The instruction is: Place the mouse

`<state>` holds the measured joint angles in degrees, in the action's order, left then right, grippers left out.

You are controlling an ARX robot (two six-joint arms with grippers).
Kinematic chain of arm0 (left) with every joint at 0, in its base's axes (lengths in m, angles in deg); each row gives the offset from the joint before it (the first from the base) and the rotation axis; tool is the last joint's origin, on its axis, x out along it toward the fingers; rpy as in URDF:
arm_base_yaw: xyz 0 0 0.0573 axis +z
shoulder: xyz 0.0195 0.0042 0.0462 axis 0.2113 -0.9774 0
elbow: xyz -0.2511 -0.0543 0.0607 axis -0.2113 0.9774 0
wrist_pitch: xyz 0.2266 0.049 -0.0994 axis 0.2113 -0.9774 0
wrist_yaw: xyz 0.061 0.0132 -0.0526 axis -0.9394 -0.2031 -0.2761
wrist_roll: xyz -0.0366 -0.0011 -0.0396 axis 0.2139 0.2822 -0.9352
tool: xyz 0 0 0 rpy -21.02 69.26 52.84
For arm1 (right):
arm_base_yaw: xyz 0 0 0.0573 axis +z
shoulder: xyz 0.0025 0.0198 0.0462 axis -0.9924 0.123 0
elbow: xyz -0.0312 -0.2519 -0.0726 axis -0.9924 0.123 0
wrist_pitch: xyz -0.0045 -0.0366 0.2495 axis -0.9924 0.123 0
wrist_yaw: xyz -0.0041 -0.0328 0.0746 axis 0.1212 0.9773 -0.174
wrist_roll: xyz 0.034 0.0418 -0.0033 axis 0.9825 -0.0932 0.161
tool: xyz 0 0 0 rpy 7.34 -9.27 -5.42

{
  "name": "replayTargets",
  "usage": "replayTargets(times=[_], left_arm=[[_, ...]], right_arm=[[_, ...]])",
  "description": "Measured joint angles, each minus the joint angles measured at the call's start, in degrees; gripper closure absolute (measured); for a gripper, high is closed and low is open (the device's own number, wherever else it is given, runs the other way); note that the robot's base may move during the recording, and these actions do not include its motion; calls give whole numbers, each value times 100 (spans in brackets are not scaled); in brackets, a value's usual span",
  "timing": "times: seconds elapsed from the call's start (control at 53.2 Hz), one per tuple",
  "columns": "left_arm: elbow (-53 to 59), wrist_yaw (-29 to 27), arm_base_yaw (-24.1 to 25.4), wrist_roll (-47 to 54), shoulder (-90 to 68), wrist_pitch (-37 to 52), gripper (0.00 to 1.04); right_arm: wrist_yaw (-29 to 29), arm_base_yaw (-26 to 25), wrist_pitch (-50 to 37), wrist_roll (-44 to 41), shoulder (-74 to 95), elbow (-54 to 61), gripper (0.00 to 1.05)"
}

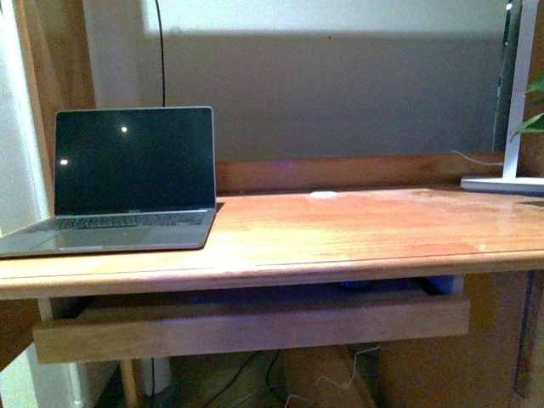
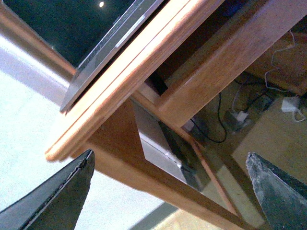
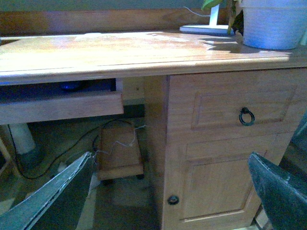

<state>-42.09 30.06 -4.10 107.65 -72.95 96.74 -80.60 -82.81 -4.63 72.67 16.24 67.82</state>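
Wooden desk (image 1: 340, 223) bears open laptop (image 1: 127, 183), lamp base (image 1: 507, 183).

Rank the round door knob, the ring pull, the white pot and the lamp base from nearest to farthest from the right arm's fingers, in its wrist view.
From the right arm's fingers:
1. Round door knob, low on the cabinet door.
2. Ring pull, on the drawer above.
3. White pot, on the desktop.
4. Lamp base, farther back on the desktop.

Only a dark sliver of the mouse (image 3: 72, 86) shows, the rest hidden between tray (image 3: 62, 106) and desktop (image 3: 120, 52). The laptop (image 1: 127, 170) is cut at the left edge, the lamp (image 1: 519, 85) at top and right.
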Motion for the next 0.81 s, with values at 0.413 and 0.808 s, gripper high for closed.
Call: replayTargets(times=[0.413, 0.808], left_arm=[[-1650, 732, -273, 2188, -2651, 905, 8], [-3244, 809, -317, 2938, -3604, -122, 8]], right_arm=[[0, 0, 0, 0, 0, 0, 7], [0, 0, 0, 0, 0, 0, 7]])
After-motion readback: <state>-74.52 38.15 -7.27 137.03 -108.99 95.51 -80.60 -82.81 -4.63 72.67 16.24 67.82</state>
